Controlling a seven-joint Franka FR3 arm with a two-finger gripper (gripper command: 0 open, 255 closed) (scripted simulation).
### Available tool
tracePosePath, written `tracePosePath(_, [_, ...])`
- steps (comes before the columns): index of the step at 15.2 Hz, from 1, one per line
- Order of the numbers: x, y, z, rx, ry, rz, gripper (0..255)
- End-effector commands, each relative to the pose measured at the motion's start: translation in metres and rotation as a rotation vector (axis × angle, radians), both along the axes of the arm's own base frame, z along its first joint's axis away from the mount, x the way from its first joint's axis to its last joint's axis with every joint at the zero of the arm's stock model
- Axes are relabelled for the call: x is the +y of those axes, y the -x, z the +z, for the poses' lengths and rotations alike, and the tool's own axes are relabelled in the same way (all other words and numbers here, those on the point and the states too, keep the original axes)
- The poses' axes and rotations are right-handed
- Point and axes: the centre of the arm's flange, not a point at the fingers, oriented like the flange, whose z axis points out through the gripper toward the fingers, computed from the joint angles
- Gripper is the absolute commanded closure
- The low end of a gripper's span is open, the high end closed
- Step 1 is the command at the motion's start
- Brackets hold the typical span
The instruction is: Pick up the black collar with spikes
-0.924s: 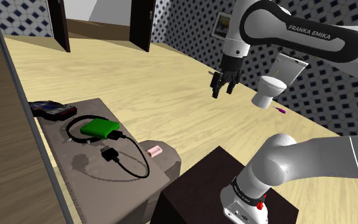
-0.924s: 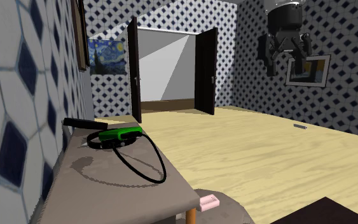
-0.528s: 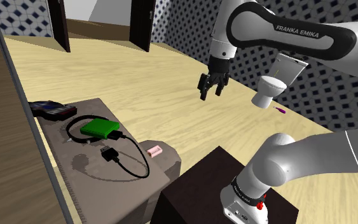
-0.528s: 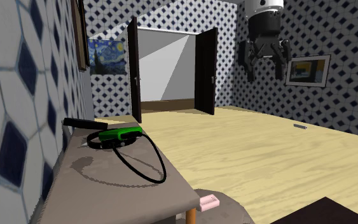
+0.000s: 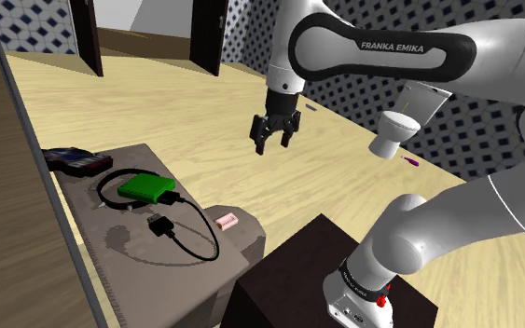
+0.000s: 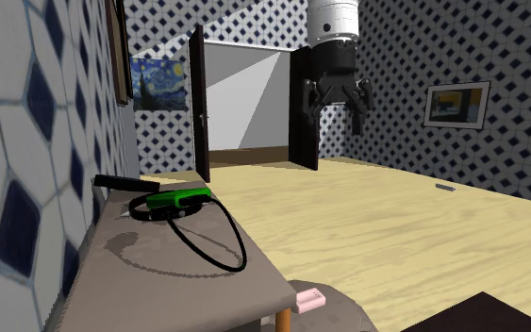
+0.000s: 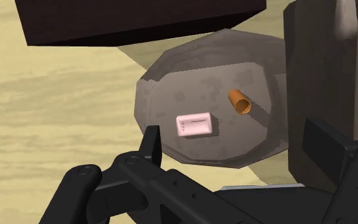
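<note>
You are in a room with a pale wood floor [image 5: 186,102]. The walls [image 6: 27,189] have a blue and white diamond pattern. Dark doors [image 6: 200,113] stand open, with a swirly blue painting [image 6: 161,79] beside them and a framed picture [image 6: 455,102] on another wall. A white toilet [image 5: 405,116] is by the far wall, and a grey table [image 5: 144,280] sits along a wall

Bright, even light and crisp focus; a soft shadow darkens the table [image 6: 159,283].
</note>
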Motion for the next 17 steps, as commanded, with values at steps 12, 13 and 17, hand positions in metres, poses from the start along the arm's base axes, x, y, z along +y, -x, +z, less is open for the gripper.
tracePosePath(12, [0.144, -0.077, -0.044, -0.021, -0.022, 0.047, 0])
tracePosePath(13, [0.155, -0.083, -0.048, -0.023, -0.024, 0.05, 0])
tracePosePath(17, [0.2, -0.104, -0.061, -0.029, -0.031, 0.065, 0])
